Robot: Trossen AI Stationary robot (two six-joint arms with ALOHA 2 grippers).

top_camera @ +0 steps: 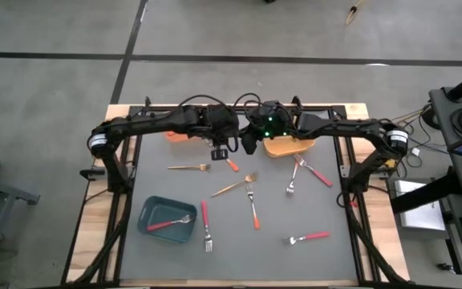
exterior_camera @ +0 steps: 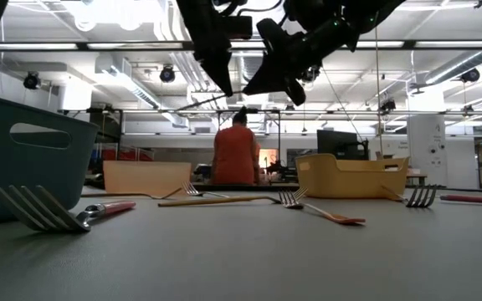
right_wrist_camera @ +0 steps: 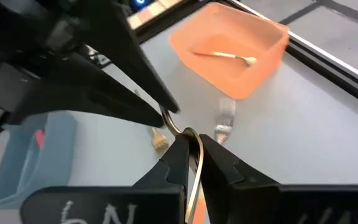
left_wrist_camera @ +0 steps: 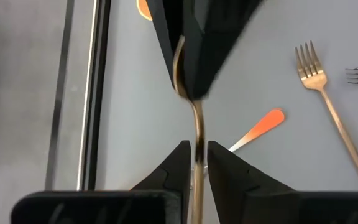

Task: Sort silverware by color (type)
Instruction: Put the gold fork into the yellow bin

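A gold fork (left_wrist_camera: 197,121) hangs in the air over the far middle of the table, passing between both grippers. My right gripper (right_wrist_camera: 194,148) is shut on one stretch of it. My left gripper (left_wrist_camera: 198,155) has its fingers close on either side of the other stretch, with a sliver of gap showing. In the high view the two grippers meet, left (top_camera: 220,151) and right (top_camera: 247,143). Other forks lie flat on the mat: gold (top_camera: 188,168), orange-handled (top_camera: 253,209) and red-handled (top_camera: 205,225). My right gripper pinches the gold fork's curved stretch (right_wrist_camera: 190,133) between its two fingers, slanting down from the table's right, with the fork running along the fingers. The fork is lifted clear of the table. Whether my left gripper's fingers (left_wrist_camera: 180,163) touch the shaft, I cannot tell.
An orange bin (right_wrist_camera: 253,68) with a fork inside stands at the far left. A yellow-orange bin (top_camera: 287,147) stands at the far right. A teal bin (top_camera: 167,233) with a red-handled fork stands near left. A person (exterior_camera: 234,155) stands beyond the table.
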